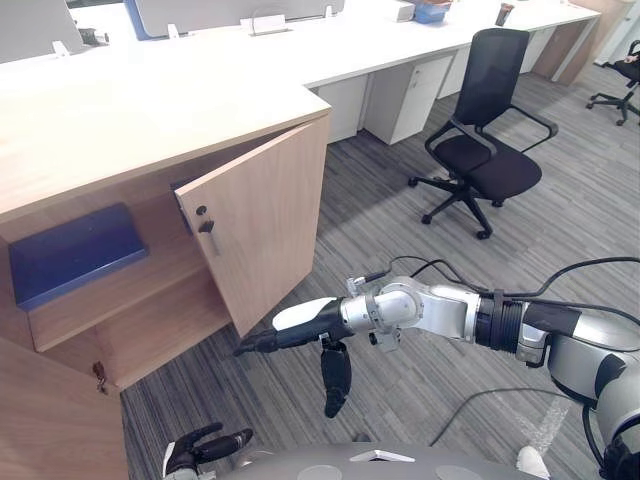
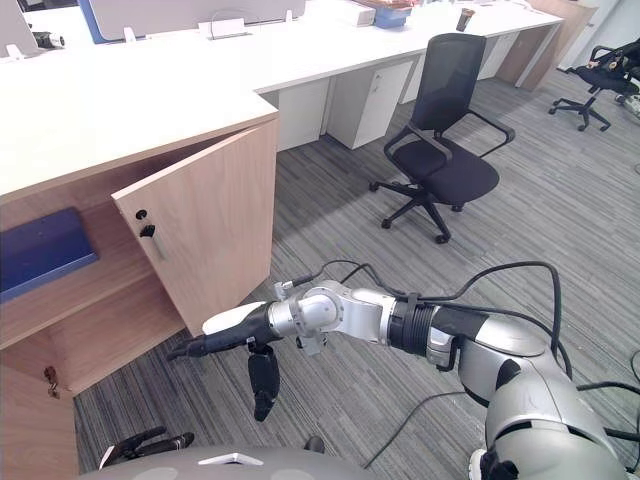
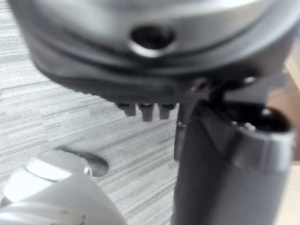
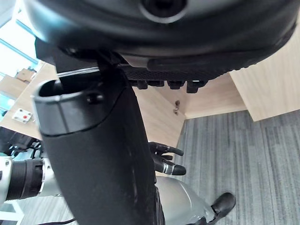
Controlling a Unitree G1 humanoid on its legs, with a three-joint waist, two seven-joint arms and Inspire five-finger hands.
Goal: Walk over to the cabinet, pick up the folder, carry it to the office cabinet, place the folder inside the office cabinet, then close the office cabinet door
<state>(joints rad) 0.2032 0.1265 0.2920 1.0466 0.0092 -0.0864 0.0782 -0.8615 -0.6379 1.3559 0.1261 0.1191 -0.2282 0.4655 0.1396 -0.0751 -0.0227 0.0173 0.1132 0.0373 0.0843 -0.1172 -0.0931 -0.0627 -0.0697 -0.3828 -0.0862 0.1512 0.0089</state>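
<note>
A blue folder [image 1: 70,250] lies flat on the upper shelf inside the wooden office cabinet [image 1: 120,120]. The cabinet door [image 1: 265,220] stands half open, swung out toward me, with a small dark handle [image 1: 207,232] on its face. My right hand [image 1: 300,325] reaches in from the right, low by the door's bottom outer corner, open with straight fingers pointing at that corner and the thumb hanging down. I cannot tell whether the fingertips touch the door. My left hand [image 1: 200,447] hangs low at the lower left, open, relaxed and holding nothing.
A black office chair [image 1: 480,150] stands on the grey carpet to the right of the cabinet. Long white desks [image 1: 400,50] run behind it, with a second chair [image 1: 620,80] at the far right. A wooden panel [image 1: 50,420] rises at the lower left.
</note>
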